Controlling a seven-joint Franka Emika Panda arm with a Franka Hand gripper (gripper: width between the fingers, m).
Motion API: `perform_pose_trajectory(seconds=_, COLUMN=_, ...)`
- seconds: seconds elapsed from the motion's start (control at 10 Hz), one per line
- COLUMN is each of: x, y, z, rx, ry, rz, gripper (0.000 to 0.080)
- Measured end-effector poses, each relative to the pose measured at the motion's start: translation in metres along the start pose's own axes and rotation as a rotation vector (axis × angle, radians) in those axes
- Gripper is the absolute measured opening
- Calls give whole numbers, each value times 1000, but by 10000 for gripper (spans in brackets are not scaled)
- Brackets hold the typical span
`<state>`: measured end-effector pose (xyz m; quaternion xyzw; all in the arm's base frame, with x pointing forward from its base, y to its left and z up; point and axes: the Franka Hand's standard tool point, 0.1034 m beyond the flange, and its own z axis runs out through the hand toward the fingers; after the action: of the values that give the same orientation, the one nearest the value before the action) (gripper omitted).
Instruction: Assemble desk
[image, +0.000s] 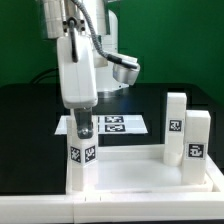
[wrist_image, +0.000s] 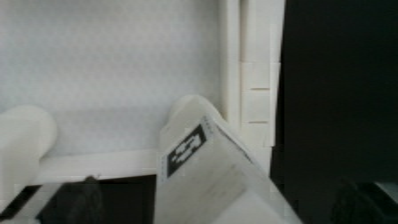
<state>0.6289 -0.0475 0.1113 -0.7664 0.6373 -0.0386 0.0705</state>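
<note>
Robotics lab: green backdrop (image: 190, 40), black table (image: 30, 120), marker board (image: 112, 125).

A fixed exterior camera looks level and slightly downward across a black table (image: 30, 110), close enough that the white square tray-like plastic tabletop (image: 140, 178) fills the lower frame and ends short of its bottom edge. A green backdrop (image: 180, 50) closes the far side, with the flat white marker board (image: 110, 125) lying beyond the tabletop. The wrist camera rides on the white robot arm (image: 76, 70) and looks down from very near, so surfaces blur. Both views share the white blocky plastic leg with a black-and-white square tag (image: 80, 160) (wrist_image: 210, 165) and the tabletop's raised rim (wrist_image: 254, 90) beside it.
</note>
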Motion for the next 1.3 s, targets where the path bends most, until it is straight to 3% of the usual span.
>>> perform_pose_trajectory(seconds=0.2, x=4, y=-6, z=-3, rx=-21, ry=-24, rz=-418, gripper=649)
perform_pose_trajectory(seconds=0.6, x=7, y=-5, z=-3, rx=-24, ry=-21, rz=-482, gripper=614)
perform_pose_trajectory(seconds=0.8, x=6, y=-5, z=-3, rx=-25, ry=-20, rz=-332, gripper=313)
perform_pose_trajectory(seconds=1.0, x=8, y=-2, z=-3, rx=-39, ry=-21, rz=-56, gripper=288)
perform_pose_trajectory(seconds=1.2, x=6, y=-1, z=-2, rx=-32, ry=-31, rz=383, gripper=288)
perform_pose_trajectory(seconds=1.3, x=6, y=-1, z=-2, rx=-33, ry=-30, rz=365, gripper=288)
